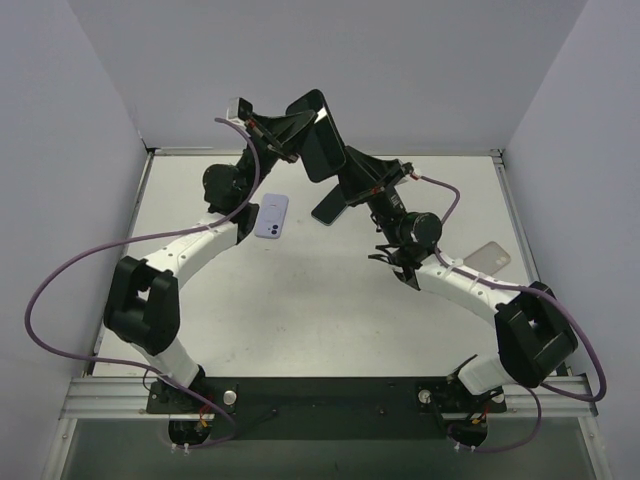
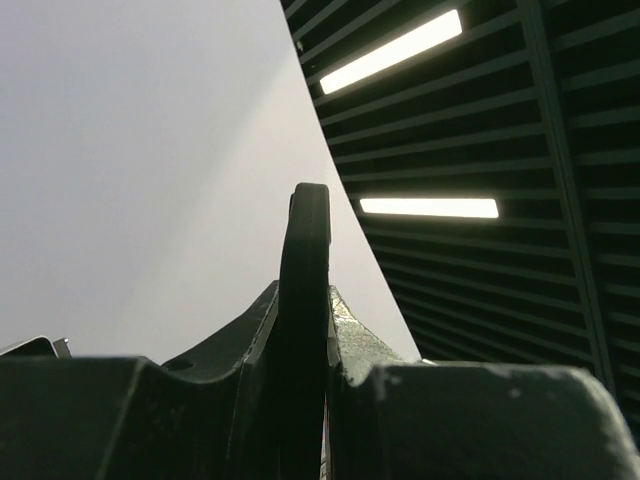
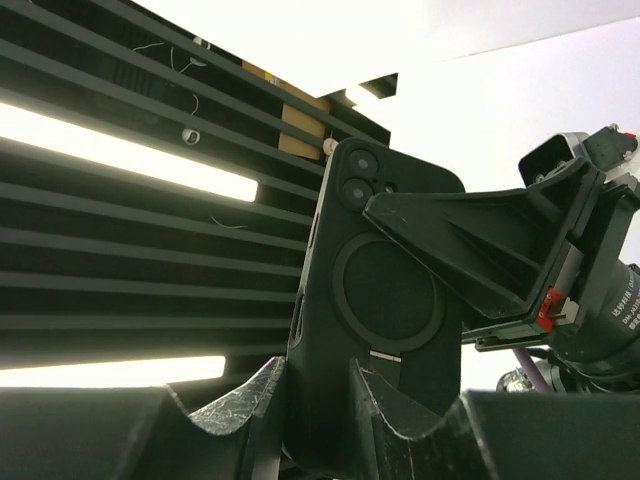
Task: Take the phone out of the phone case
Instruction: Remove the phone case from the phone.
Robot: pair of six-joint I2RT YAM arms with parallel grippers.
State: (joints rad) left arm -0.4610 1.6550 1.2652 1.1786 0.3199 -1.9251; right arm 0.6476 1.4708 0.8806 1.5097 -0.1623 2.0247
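Observation:
A black phone case (image 1: pixel 320 138) is held up in the air between both arms. My left gripper (image 1: pixel 298 132) is shut on its upper left edge. My right gripper (image 1: pixel 342 172) is shut on its lower end. In the right wrist view the case's back (image 3: pixel 385 290) faces me, with two camera holes and a round ring. My right gripper (image 3: pixel 318 375) clamps its bottom edge, and the left gripper (image 3: pixel 440 240) clamps its right side. In the left wrist view the case (image 2: pixel 306 260) stands edge-on in my left gripper (image 2: pixel 325 310). I cannot tell whether a phone sits inside.
A lavender phone (image 1: pixel 272 216) lies back up on the white table (image 1: pixel 300 300) under the left arm. A dark slab like a phone (image 1: pixel 328 207) shows just below the right gripper. A grey translucent case (image 1: pixel 489 256) lies at the right edge. Walls enclose the table.

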